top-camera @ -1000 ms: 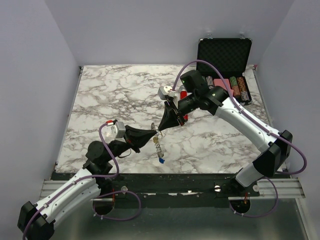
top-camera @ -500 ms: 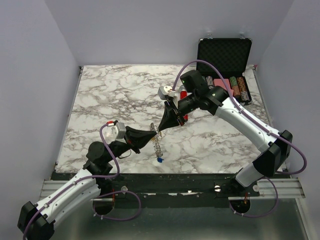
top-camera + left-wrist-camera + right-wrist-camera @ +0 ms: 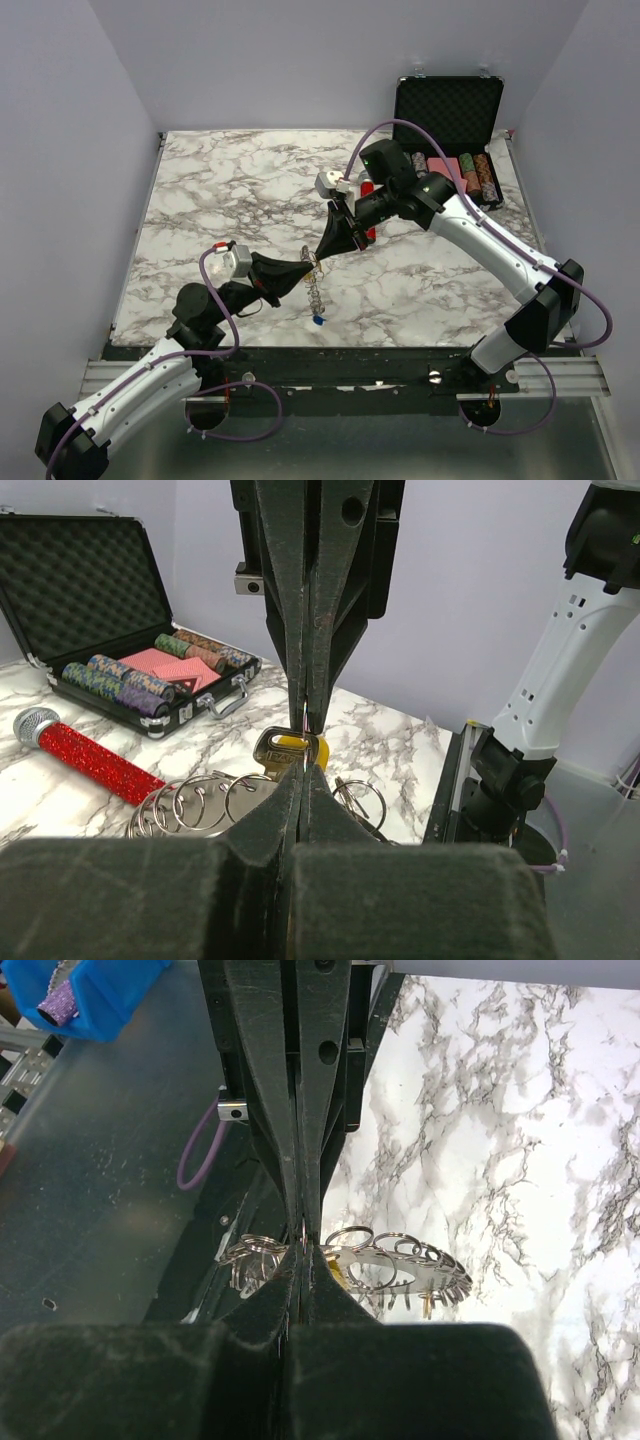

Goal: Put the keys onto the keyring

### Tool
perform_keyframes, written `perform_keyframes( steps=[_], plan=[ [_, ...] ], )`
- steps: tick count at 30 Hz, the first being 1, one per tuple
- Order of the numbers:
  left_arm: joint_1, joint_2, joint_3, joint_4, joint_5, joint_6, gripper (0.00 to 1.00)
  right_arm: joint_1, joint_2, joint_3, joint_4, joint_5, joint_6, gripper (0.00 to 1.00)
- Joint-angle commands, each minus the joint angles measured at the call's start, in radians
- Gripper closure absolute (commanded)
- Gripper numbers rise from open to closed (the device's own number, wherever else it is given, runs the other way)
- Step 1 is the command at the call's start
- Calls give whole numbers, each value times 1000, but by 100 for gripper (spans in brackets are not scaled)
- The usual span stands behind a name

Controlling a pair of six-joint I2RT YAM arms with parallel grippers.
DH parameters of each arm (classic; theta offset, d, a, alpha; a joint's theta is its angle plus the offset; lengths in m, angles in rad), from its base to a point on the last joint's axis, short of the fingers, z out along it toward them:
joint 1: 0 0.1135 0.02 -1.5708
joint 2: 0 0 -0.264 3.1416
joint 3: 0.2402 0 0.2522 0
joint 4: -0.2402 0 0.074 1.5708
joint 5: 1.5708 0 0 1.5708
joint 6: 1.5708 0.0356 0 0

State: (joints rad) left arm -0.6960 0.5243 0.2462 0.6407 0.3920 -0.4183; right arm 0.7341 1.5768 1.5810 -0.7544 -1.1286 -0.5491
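Observation:
Both grippers meet tip to tip above the front middle of the marble table. My left gripper (image 3: 308,266) is shut, and its tips (image 3: 303,772) pinch the rim of the keyring (image 3: 205,800), a silvery ring with many small wire loops. My right gripper (image 3: 322,256) is shut too, and its tips (image 3: 303,1250) press on the yellow-headed key (image 3: 292,750) at the ring's edge. The keyring (image 3: 314,290) hangs down from the tips, with a blue-headed key (image 3: 318,320) at its lower end. The loops also show in the right wrist view (image 3: 400,1260). Other keys are hidden.
An open black case (image 3: 447,110) with striped poker chips (image 3: 470,170) stands at the back right. A red glitter cylinder with a silver cap (image 3: 95,760) lies on the table under the right arm. The table's top is well below the hanging ring.
The hanging keyring with the blue key has swung slightly left. Both grippers stay shut tip to tip and have hardly moved.

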Motion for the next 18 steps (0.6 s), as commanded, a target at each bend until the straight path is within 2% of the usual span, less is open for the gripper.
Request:
perform_keyframes(
  steps=[1,18],
  plan=[
    [-2,-7,5,62,-15,-7,100,11,14,-9,17,15,11,100],
    [-2,-23,-2,57,-31,-7,100,18,14,-18,10,7,-2,100]
  ],
)
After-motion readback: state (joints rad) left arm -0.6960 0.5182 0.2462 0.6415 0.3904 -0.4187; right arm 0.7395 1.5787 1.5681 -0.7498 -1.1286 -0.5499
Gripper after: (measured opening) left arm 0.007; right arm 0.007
